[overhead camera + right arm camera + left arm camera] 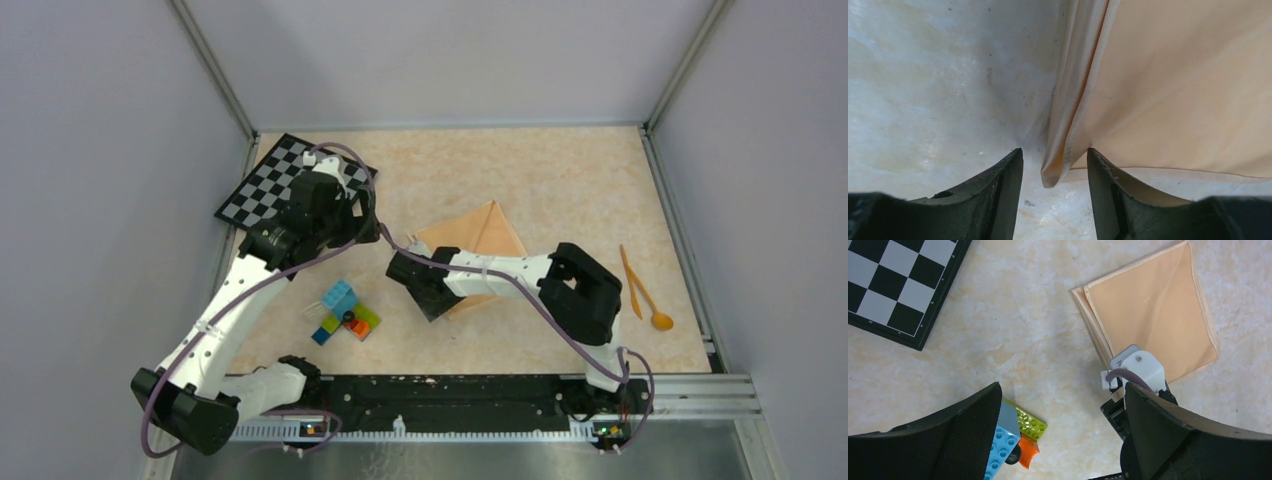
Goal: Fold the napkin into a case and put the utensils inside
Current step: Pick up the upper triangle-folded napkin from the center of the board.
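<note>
From above, the napkin lies in the middle of the table, and it looks folded over once, with a crease down it. The utensils lie flat on the table at 3 o'clock from the cloth, well apart from it, so none of them is in a case yet. The toy bricks sit at 8 o'clock from the cloth, and the checkered board is at 10 o'clock. The right gripper is down at the cloth's 7 o'clock corner. In the left wrist view, the left gripper is spread as wide as it goes and has nothing in it. It hangs high over the table, with the bricks under it at 6 o'clock, the board at 10 o'clock and the napkin at 2 o'clock. In the right wrist view, the right gripper's two fingers stand about half apart, with the cloth's corner poking into the gap between them. They do not seem to be squeezing it yet. I think the job is in the folding part: getting hold of this corner to make the next fold. The next move needs a gentle pinch on the corner, catching both layers together, then a lift and a carry across, so the cloth does not bunch up.
</note>
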Controlling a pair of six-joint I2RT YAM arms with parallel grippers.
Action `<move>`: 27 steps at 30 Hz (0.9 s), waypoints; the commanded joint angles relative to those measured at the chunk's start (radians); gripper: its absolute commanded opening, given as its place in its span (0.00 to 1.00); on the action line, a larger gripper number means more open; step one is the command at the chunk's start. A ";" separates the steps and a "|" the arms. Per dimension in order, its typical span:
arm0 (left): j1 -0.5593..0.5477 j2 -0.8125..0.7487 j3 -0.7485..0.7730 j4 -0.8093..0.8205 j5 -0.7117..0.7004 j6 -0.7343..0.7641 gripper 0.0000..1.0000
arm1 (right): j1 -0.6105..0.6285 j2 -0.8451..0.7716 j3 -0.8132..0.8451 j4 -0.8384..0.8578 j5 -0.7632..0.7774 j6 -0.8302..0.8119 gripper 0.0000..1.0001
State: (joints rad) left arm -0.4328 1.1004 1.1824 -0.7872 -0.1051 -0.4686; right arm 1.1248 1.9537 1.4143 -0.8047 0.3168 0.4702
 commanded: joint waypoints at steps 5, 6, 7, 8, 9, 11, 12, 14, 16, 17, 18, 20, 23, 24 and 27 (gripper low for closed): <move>-0.014 -0.034 0.037 0.057 0.001 0.045 0.95 | 0.013 -0.027 -0.124 0.135 -0.029 0.029 0.42; -0.013 -0.037 0.036 0.056 -0.017 0.046 0.95 | 0.014 -0.024 -0.135 0.147 -0.027 0.024 0.41; -0.013 -0.036 0.034 0.058 -0.031 0.050 0.95 | 0.015 -0.017 -0.133 0.146 -0.015 0.024 0.41; -0.013 -0.035 0.032 0.060 -0.041 0.054 0.95 | 0.014 -0.007 -0.128 0.137 0.000 0.024 0.41; -0.013 -0.032 0.028 0.061 -0.045 0.057 0.95 | 0.013 0.003 -0.116 0.128 0.013 0.023 0.41; -0.011 -0.029 0.013 0.065 -0.049 0.060 0.95 | 0.013 0.016 -0.105 0.118 0.033 0.021 0.39; -0.012 -0.027 0.007 0.065 -0.049 0.060 0.95 | 0.013 0.014 -0.106 0.123 0.033 0.018 0.39; -0.012 -0.027 -0.005 0.060 -0.049 0.068 0.96 | 0.012 0.007 -0.114 0.128 0.041 0.020 0.32; -0.011 -0.029 -0.016 0.058 -0.061 0.085 0.96 | 0.011 -0.012 -0.135 0.139 0.055 0.030 0.22; -0.011 -0.029 -0.022 0.049 -0.075 0.094 0.96 | 0.012 -0.020 -0.146 0.145 0.060 0.034 0.17; -0.011 -0.033 -0.031 0.050 -0.094 0.104 0.96 | 0.013 -0.030 -0.155 0.150 0.065 0.040 0.10; -0.011 -0.039 -0.061 0.059 -0.125 0.123 0.97 | 0.013 -0.060 -0.180 0.174 0.065 0.053 0.00; -0.008 -0.041 -0.095 0.062 -0.156 0.131 0.97 | 0.008 -0.123 -0.241 0.248 0.036 0.067 0.00; -0.006 -0.042 -0.104 0.063 -0.158 0.132 0.97 | 0.004 -0.144 -0.260 0.268 0.024 0.075 0.00; 0.000 -0.040 -0.124 0.065 -0.149 0.120 0.97 | -0.011 -0.220 -0.312 0.331 -0.033 0.084 0.00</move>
State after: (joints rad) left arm -0.4400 1.0821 1.0786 -0.7597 -0.2272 -0.3603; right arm 1.1271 1.8301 1.1622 -0.5556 0.3378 0.5255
